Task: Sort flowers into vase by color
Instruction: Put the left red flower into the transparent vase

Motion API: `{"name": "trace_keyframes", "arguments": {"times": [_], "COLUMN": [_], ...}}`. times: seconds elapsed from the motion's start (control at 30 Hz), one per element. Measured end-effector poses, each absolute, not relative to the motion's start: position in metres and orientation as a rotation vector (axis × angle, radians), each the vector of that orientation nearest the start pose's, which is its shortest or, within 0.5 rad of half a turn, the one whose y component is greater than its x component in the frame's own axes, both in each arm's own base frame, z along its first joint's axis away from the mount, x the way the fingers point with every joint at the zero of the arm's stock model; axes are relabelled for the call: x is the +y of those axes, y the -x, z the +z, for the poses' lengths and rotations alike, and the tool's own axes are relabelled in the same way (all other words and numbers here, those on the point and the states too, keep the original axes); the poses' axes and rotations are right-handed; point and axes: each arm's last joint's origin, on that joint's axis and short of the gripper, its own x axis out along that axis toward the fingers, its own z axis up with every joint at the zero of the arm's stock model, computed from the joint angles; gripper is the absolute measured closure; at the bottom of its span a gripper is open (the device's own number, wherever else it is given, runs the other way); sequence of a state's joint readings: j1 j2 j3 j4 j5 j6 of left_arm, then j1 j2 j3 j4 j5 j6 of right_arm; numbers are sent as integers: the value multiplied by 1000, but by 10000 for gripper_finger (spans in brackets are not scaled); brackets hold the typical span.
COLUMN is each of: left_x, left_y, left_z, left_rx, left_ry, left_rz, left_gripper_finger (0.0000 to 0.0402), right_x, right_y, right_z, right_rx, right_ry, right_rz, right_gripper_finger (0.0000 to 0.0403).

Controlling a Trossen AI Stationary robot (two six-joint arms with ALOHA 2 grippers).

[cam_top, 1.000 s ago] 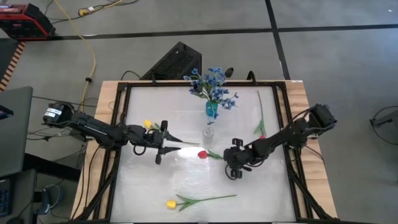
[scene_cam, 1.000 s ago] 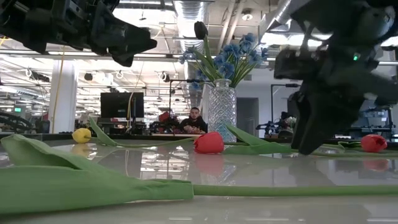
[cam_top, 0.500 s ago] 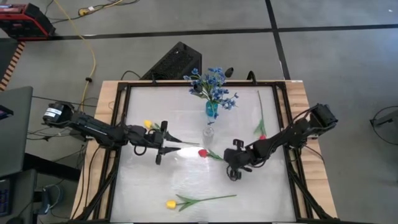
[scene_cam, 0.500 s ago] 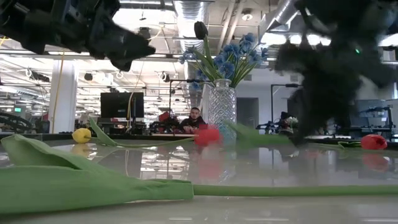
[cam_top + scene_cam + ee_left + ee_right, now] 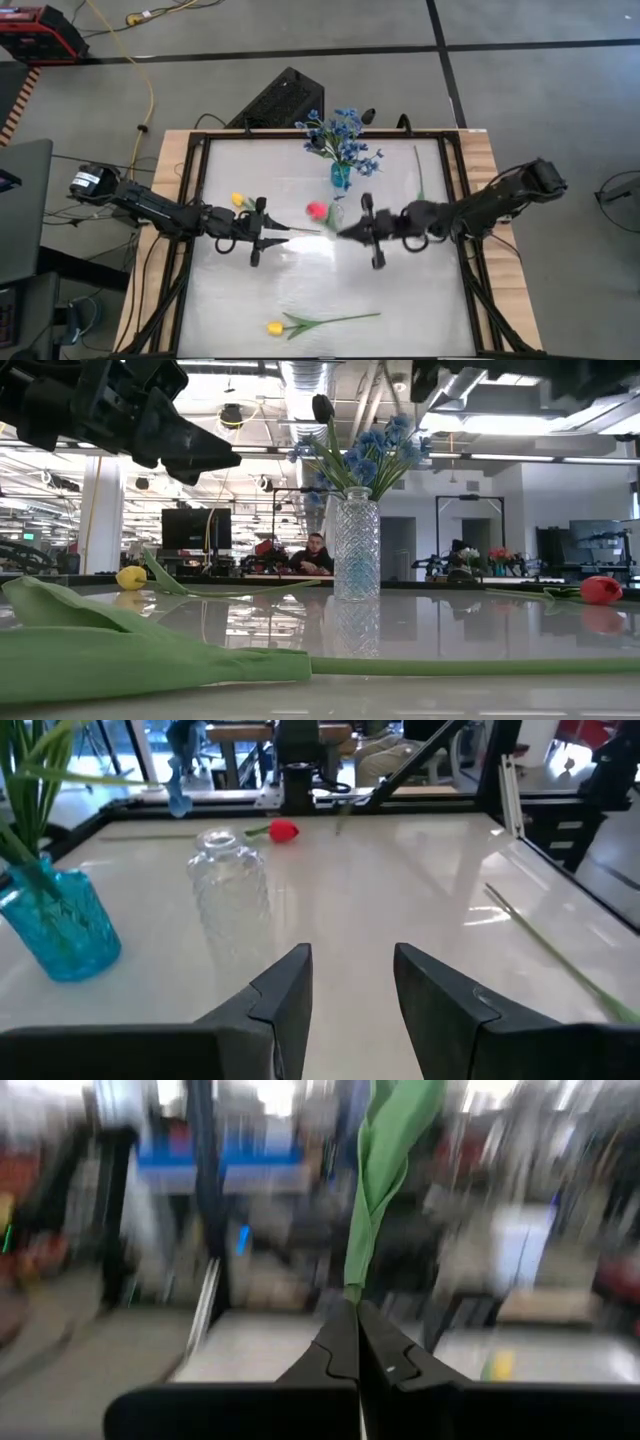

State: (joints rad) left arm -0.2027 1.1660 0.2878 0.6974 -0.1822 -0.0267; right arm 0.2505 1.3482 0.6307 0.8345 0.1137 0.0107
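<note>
My right gripper [image 5: 348, 232] is shut on a red tulip whose bloom [image 5: 317, 210] hangs in the air beside the clear glass vase [image 5: 335, 214]. Behind that stands the small blue vase [image 5: 341, 178], with blue blossoms [image 5: 345, 135] in it. My left gripper [image 5: 262, 241] hovers open left of the glass vase, holding nothing. One yellow tulip [image 5: 238, 200] lies by the left arm. Another [image 5: 275, 328] lies near the front edge. A second red tulip [image 5: 284, 831] lies on the table's right side. My right gripper pinches the red tulip's green stem and leaf [image 5: 352, 1292] between its two fingertips. The fingers reach in about level from the table's right, roughly across the stem. The stem runs up from the fingertips to the bloom, and the tulip is lifted clear of the table.
A loose green stem [image 5: 418, 170] lies at the far right. The black frame rail [image 5: 190, 200] borders the white tabletop. In the low view a broad green leaf [image 5: 120, 650] lies close to the near edge. A person sits in the room beyond the table.
My right gripper has shut on the red tulip's stem, risen off the table and swung toward the far edge and the glass vase, turning level. The tulip has been lifted clear, its bloom now left of the glass vase.
</note>
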Motion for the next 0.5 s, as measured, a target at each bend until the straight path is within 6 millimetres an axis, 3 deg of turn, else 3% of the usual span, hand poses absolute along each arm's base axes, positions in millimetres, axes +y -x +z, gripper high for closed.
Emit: {"name": "trace_keyframes", "arguments": {"times": [0.1, 0.2, 0.5], "left_x": [-38, -38, -38], "left_y": [-210, -210, -211], "left_z": [180, 180, 184], "left_rx": [166, 162, 117], "left_ry": [-33, -30, -19], "left_rz": [-19, -19, -10], "left_gripper_finger": [269, 269, 269], "right_x": [52, 42, 12], "right_y": [-273, -279, -289], "right_z": [257, 249, 238], "right_rx": [-335, -448, -527], "right_ry": [-46, -50, -39], "right_rz": [93, 56, -47], "right_gripper_finger": [387, 387, 387]}}
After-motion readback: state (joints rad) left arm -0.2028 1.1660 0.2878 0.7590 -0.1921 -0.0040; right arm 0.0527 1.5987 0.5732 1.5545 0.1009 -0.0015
